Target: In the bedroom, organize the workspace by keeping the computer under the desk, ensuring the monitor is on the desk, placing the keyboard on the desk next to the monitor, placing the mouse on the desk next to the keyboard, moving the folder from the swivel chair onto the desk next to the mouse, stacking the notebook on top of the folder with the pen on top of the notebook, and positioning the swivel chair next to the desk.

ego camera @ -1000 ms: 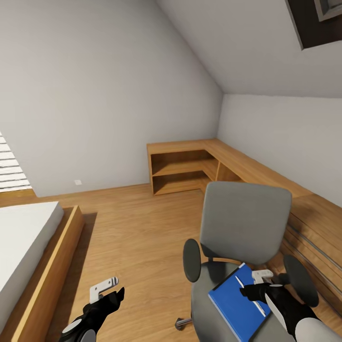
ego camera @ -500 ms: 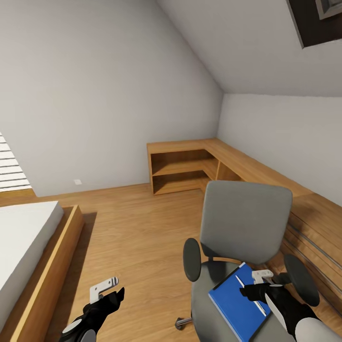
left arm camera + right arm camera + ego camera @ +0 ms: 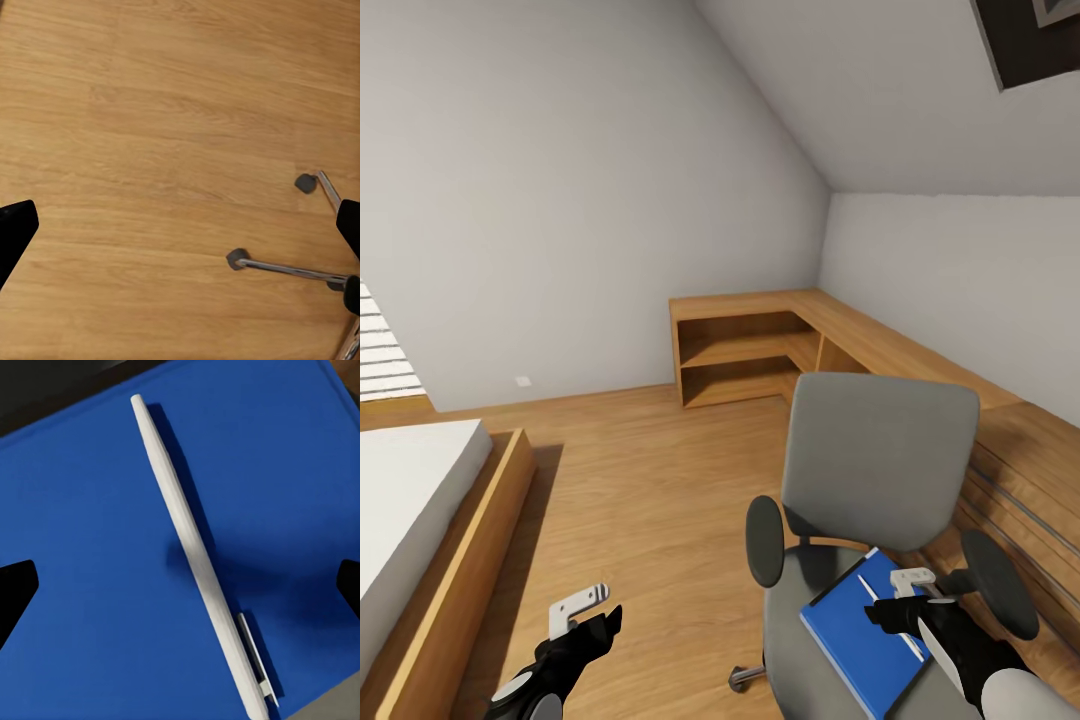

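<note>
From the head camera, the grey upholstered swivel chair [image 3: 875,470] stands on the wooden plank floor [image 3: 650,500], close to a light-wood corner shelf unit [image 3: 760,345]. A bright-blue flat folder [image 3: 860,635] lies on its seat with a slim white pen [image 3: 908,648] on top. The right gripper [image 3: 912,585] hovers over the folder, the left gripper [image 3: 582,603] over bare floor beside a white-topped bed [image 3: 410,500].

The left wrist camera shows plank floor [image 3: 150,150] and the chair's chrome legs with castors [image 3: 289,266]; the black fingertips [image 3: 15,229] sit wide apart, holding nothing.

In the right wrist view the pen [image 3: 199,551] lies diagonally on the blue folder [image 3: 82,547], between spread, empty fingertips [image 3: 13,589].
</note>
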